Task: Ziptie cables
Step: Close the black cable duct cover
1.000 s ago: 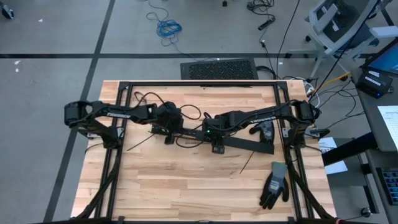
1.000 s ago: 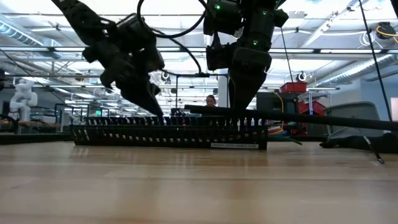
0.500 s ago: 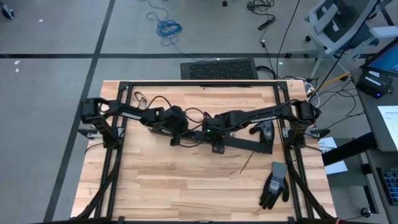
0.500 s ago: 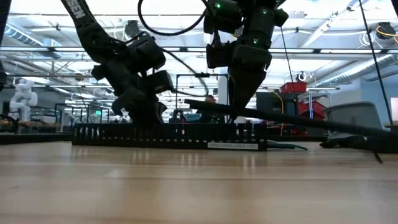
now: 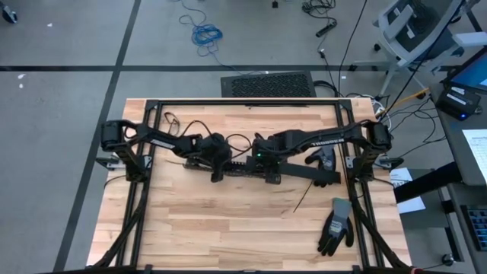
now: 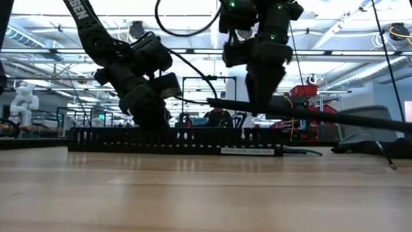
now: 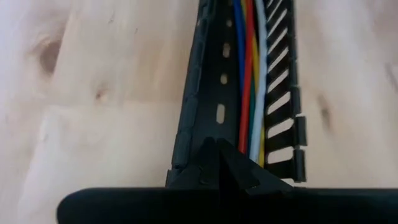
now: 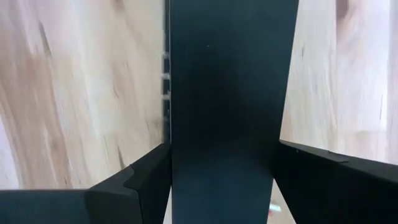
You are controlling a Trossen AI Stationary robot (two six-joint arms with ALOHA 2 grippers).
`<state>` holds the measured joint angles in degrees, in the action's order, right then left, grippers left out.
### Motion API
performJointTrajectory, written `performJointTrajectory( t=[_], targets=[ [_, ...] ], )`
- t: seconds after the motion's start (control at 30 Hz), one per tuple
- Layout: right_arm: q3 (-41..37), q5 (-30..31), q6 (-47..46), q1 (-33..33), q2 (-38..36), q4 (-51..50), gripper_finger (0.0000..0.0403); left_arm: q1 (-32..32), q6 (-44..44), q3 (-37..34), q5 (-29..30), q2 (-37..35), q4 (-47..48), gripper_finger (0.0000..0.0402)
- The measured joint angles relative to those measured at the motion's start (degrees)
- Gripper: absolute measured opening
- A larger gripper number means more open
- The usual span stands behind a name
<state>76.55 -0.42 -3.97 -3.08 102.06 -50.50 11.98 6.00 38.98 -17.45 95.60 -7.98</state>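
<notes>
A: How many arms are over the table?
B: Two grippers, left gripper (image 5: pixel 216 173) and right gripper (image 5: pixel 271 176).
A: Other things?
B: One slotted black duct (image 7: pixel 283 93), five coloured cables (image 7: pixel 250 74), one glove (image 5: pixel 335 227) lower right.

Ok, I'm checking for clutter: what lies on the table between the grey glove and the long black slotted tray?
In the high view, one thin black strip lies on bare wood between the glove and the slotted tray.

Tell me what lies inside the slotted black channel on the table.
Inside the slotted black channel the cables run lengthwise: blue, red, yellow, white and green. The shut left gripper covers their near end, and the right gripper holds the flat black cover off the rest.
</notes>
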Motion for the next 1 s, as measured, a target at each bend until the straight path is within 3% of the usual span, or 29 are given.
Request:
performJointTrajectory(
  t=[0.1,0.33,0.6,0.77,1.0],
  targets=[
    [0.0,-1.1,1.1,-0.7,0.0,-1.3,0.0224,-1.4,-2.0,-0.1,0.5,0.1,-3.0,0.0000],
    [0.0,-2.9,1.0,-0.6,0.0,-1.4,0.0224,-3.2,-9.0,-0.1,9.4,0.2,-5.3,0.0000],
    [2.8,-2.6,0.3,-0.7,0.0,-2.9,0.0224,-4.6,-14.5,-0.1,11.3,0.2,-7.8,0.0000],
    [2.9,-2.7,0.3,-0.8,0.3,-5.6,0.0224,-5.7,-13.9,0.6,10.6,-1.0,-8.0,0.0000],
    [3.8,-3.1,0.3,-0.8,0.3,-6.5,0.0224,-5.6,-4.7,1.6,10.6,-6.9,-7.2,0.0000]
  ],
)
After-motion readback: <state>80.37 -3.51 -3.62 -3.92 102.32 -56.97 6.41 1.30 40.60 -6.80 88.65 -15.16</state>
